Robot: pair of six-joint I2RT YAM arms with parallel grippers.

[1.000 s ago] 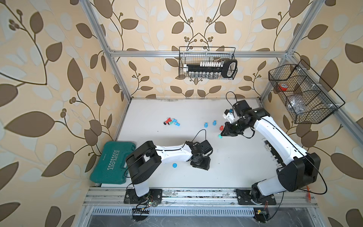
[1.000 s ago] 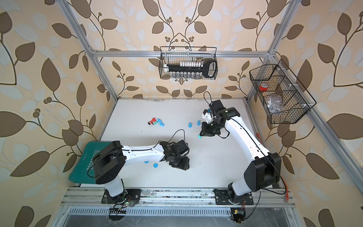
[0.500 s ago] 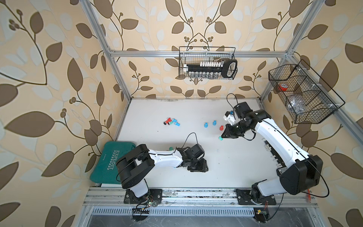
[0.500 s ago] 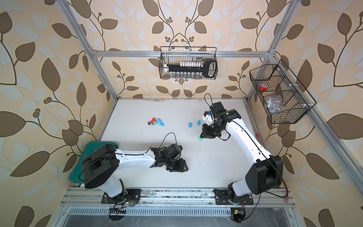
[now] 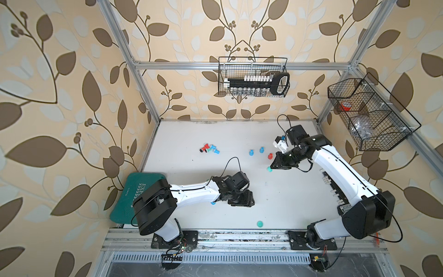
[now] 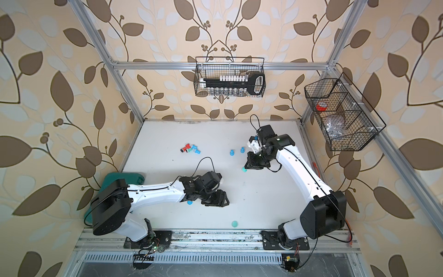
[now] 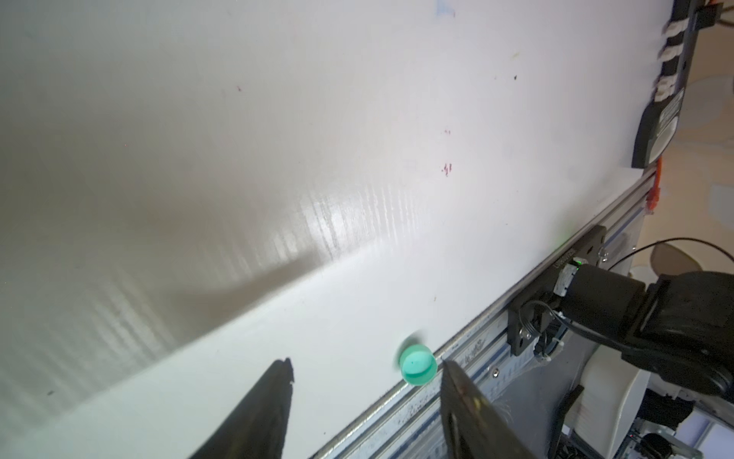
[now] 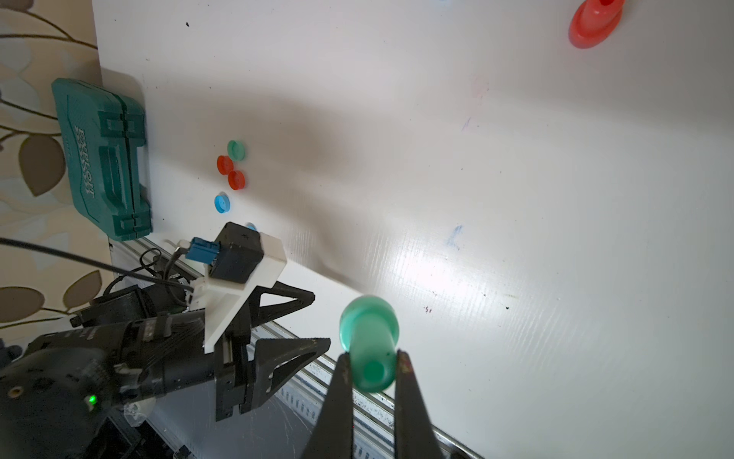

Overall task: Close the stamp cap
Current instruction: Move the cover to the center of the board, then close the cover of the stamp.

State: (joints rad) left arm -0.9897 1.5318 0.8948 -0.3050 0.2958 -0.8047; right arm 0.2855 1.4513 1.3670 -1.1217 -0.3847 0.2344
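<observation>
Right wrist — right gripper (image 8: 373,354) pinches flared, glossy green stamp (image 8: 368,324).

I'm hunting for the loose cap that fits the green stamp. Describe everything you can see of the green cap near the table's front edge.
The green cap is a small, short, round teal piece, plastic by its look, with a dark dot at its centre. It lies on the white table beside the front rail, ahead of the open left gripper, untouched.

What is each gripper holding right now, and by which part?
Right gripper pinches the green flared plastic stamp by its narrow stem. Left gripper is open and holds nothing.
</observation>
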